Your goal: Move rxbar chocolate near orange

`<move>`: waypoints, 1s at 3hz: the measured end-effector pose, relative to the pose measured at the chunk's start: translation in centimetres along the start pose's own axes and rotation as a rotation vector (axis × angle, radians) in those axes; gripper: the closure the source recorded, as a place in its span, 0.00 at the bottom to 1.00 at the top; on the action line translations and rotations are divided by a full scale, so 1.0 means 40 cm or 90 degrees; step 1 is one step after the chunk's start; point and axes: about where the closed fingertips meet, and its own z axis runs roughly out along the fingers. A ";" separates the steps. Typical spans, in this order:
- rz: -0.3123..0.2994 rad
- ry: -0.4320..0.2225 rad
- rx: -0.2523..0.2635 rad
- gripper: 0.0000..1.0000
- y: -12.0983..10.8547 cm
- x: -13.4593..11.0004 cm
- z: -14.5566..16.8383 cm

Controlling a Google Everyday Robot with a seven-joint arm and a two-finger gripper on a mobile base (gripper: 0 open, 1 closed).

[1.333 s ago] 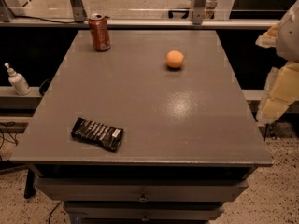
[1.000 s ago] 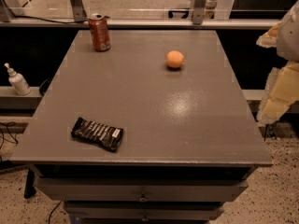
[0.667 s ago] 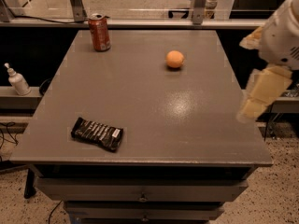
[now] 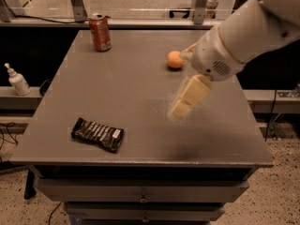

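Because rxbar chocolate (image 4: 97,134), at front-left corner of surface (image 4: 131,78), looks light, flat, slick: pinch across narrow middle. End effector (image 4: 181,108) toward right edge; fully open.

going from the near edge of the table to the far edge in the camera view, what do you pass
rxbar chocolate → hand, over the right side of the table → orange → soda can

White rounded arm (image 4: 243,32), cream tool (image 4: 182,108) over table (image 4: 117,83)
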 end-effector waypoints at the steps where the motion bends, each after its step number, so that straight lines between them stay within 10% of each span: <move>1: 0.040 -0.080 -0.048 0.00 0.020 -0.042 0.105; 3: 0.109 -0.159 -0.087 0.00 0.068 -0.044 0.183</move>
